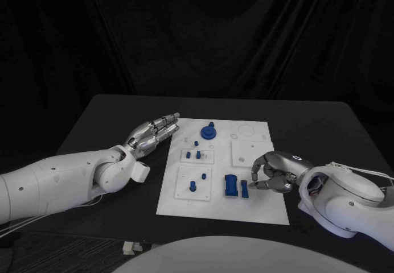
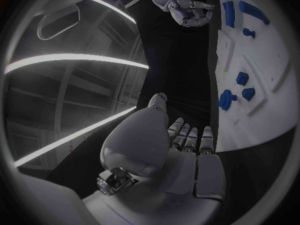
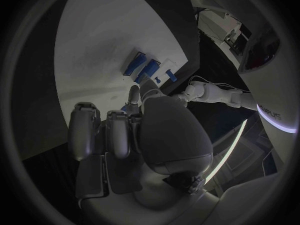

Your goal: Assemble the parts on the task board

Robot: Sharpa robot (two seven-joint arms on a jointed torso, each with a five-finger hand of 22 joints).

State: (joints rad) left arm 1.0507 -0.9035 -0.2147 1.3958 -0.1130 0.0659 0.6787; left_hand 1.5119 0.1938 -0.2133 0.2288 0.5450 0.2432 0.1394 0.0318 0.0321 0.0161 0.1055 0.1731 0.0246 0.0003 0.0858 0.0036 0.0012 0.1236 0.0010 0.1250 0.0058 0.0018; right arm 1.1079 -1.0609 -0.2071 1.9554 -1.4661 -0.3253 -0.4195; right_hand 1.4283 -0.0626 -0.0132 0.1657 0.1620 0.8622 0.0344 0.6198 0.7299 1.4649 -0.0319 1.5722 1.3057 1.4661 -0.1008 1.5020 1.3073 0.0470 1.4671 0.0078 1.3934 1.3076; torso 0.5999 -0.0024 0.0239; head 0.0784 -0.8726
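Observation:
The white task board (image 1: pixel 256 211) lies mid-table. On it are a round blue part (image 1: pixel 208 132) at the far end, small blue pegs (image 1: pixel 195 154) in the middle, one peg (image 1: pixel 193 185) nearer, and a wide blue block (image 1: pixel 232 186) beside a thin blue piece (image 1: pixel 245 189). My right hand (image 1: pixel 275 170) hovers over the board's right side with fingers curled, its tips well above the thin piece; it does not grip the piece. The right wrist view shows this hand (image 3: pixel 137 130) reaching toward the blue blocks (image 3: pixel 139 65). My left hand (image 1: pixel 152 133) hovers with straight fingers at the board's far left edge, holding nothing.
The black table (image 1: pixel 328 122) runs wide round the board on both sides. In the left wrist view my left hand (image 2: pixel 181 145) hovers beside the board's edge (image 2: pixel 262 85), near the round part (image 2: pixel 226 99), with the right hand (image 2: pixel 187 10) far across.

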